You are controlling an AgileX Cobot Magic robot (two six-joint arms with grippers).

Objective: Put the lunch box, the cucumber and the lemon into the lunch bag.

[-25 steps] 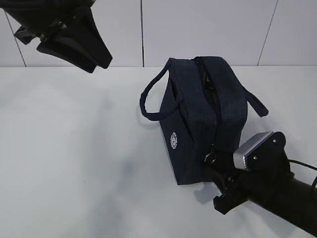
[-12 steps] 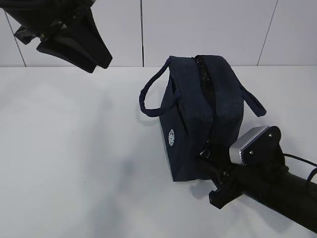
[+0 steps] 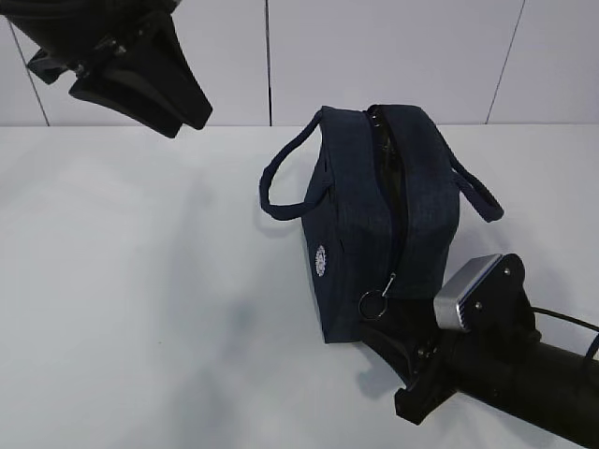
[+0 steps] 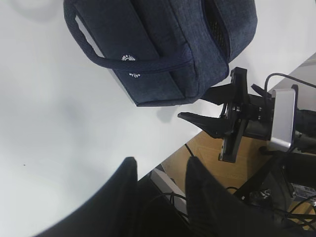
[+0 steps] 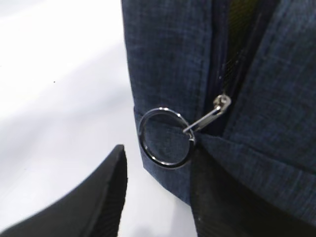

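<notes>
Lunch bag [image 3: 384,215]: navy, upright on table [image 3: 140,281], ring pull [image 3: 373,304] hanging free. Right gripper [image 5: 158,197] at its near end, released; left gripper [image 3: 182,108] well away, released.

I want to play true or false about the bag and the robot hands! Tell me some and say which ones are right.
1. The bag stands on the table. True.
2. A lemon lies beside the bag. False: no lemon shows in any view.
3. The ring hangs at the bag's near end. True.
4. The right hand is pinching the ring. False: its fingers stand apart, and the ring hangs free just above them.
5. The left hand is holding a handle. False: it hovers far from the bag, holding nothing.
</notes>
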